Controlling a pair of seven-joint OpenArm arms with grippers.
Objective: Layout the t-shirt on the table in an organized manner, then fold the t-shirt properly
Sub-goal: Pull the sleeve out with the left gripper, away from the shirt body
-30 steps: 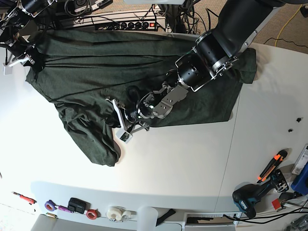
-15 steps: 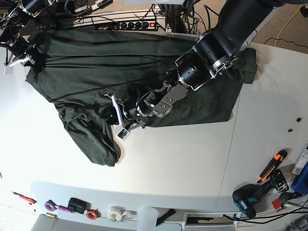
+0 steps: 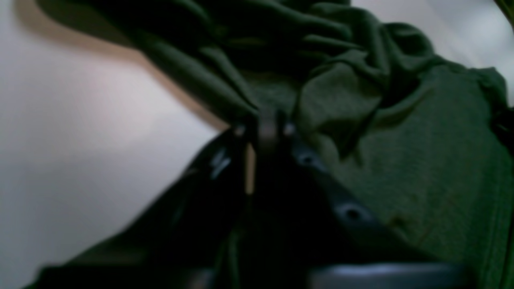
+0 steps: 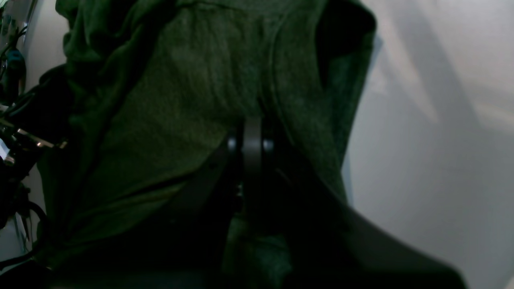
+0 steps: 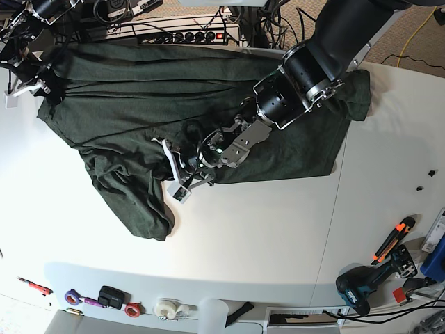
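Both pincers, left pincer [image 5: 174, 174] and right pincer [image 5: 43, 89], pinch my rumpled dark green cloth t-shirt [image 5: 139, 90] on the white worktop [image 5: 278, 229]; layout unfinished, folding not begun.

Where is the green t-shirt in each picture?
Base: the t-shirt spreads over the top left of the table.
Left wrist: bunched folds at top and right, at the left tool.
Right wrist: fills the left and middle, around the right tool.
Shared landmark: the white table.
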